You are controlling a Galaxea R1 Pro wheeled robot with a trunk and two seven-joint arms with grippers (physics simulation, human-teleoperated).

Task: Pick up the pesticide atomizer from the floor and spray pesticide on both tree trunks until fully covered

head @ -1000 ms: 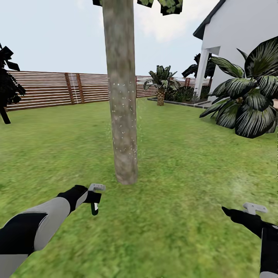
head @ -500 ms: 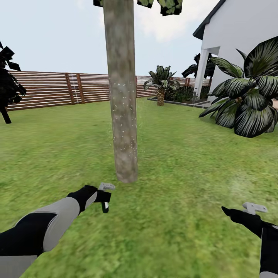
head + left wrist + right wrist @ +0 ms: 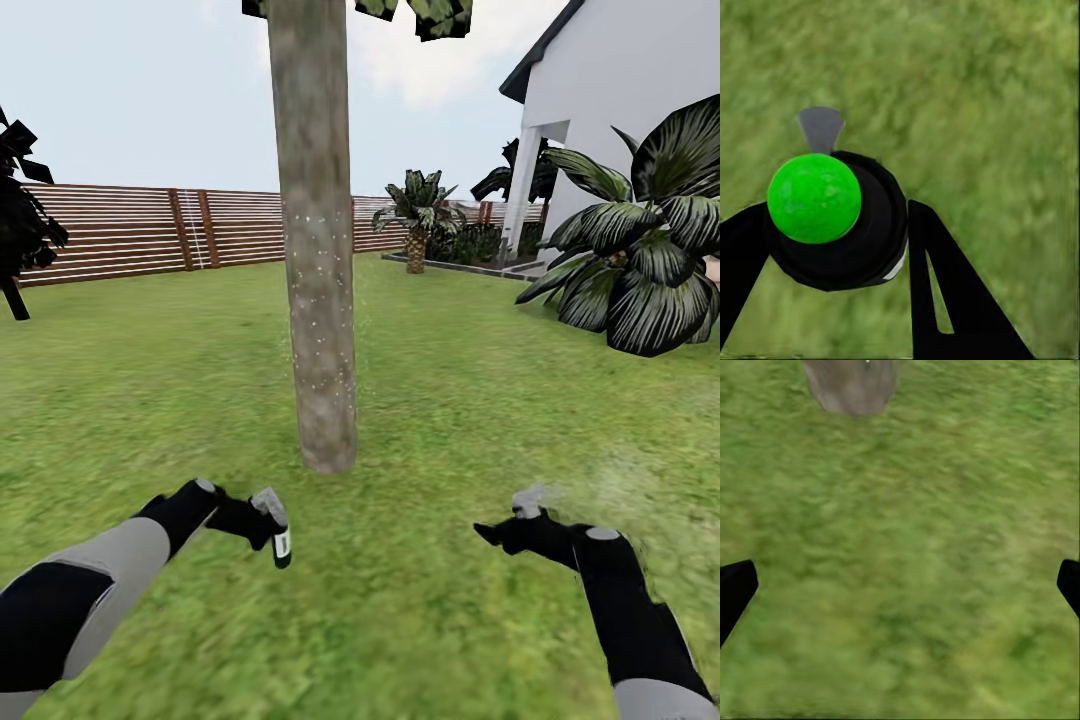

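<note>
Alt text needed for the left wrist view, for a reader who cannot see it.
The left hand is shut on the pesticide atomizer, a black body with a bright green round cap facing the camera and a grey nozzle tip. A black finger rises on each side of it, and blurry green grass lies behind.

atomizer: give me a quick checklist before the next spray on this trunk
1. Atomizer held in the left gripper, jaws closed on its body: ok.
2. Nozzle aimed at the tree trunk: not ok; the atomizer hangs toward the grass.
3. Trunk fully covered: not ok; pale specks show on the middle and lower part, none higher up.
4. Right gripper free, jaws apart over grass: ok.
5. Path from atomizer to trunk unblocked: ok.
</note>
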